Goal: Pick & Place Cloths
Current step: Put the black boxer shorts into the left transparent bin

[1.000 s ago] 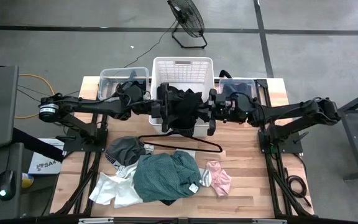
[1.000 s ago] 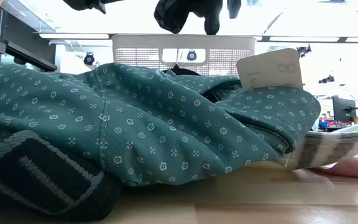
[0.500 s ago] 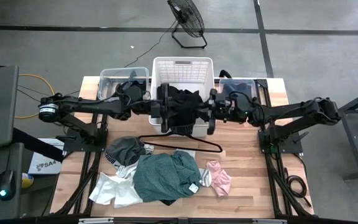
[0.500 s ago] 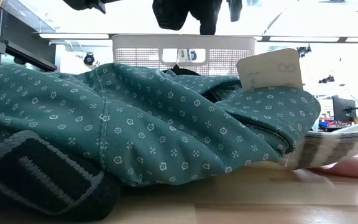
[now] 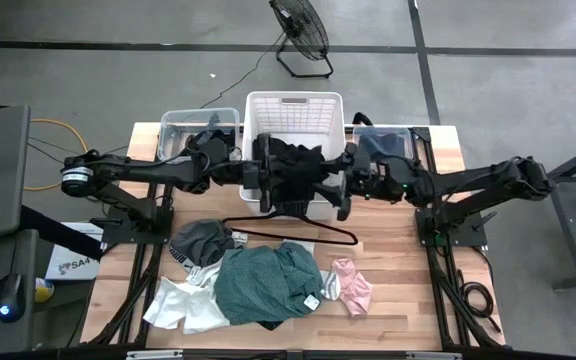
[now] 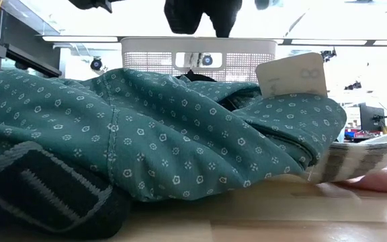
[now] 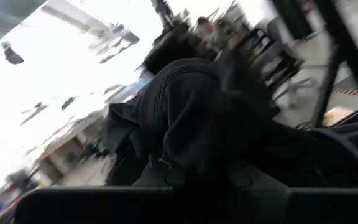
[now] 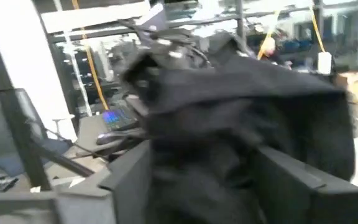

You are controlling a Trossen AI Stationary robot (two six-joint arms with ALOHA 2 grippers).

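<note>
A black cloth [image 5: 293, 175] hangs in the air over the near part of the white basket [image 5: 293, 105], between my two grippers. My left gripper [image 5: 264, 175] is at the cloth's left side, shut on it. My right gripper [image 5: 344, 185] stands open at its right side, and the right wrist view shows the black cloth [image 8: 229, 106] between its spread fingers. On the table near the front lie a teal-green cloth [image 5: 263, 285], a grey and black one [image 5: 200, 240], a white one [image 5: 183, 305] and a pink one [image 5: 353, 285]. My left gripper holds the black cloth by its left side [image 7: 185, 168], coming in about level from the table's left. The cloth bunches in front of the fingers and hangs below them, clear of the table. My right gripper has the cloth between its open fingers [image 8: 291, 177]; whether they touch it I cannot tell.
A thin black wire hanger [image 5: 288, 225] lies on the table between the basket and the pile of cloths. Clear bins stand at the back left [image 5: 183, 130] and back right [image 5: 393, 135]. A floor fan [image 5: 300, 30] stands behind the table.
My right gripper has opened, still at the black cloth's right side. In the low view the cloth's lower edge hangs about as high as before.
</note>
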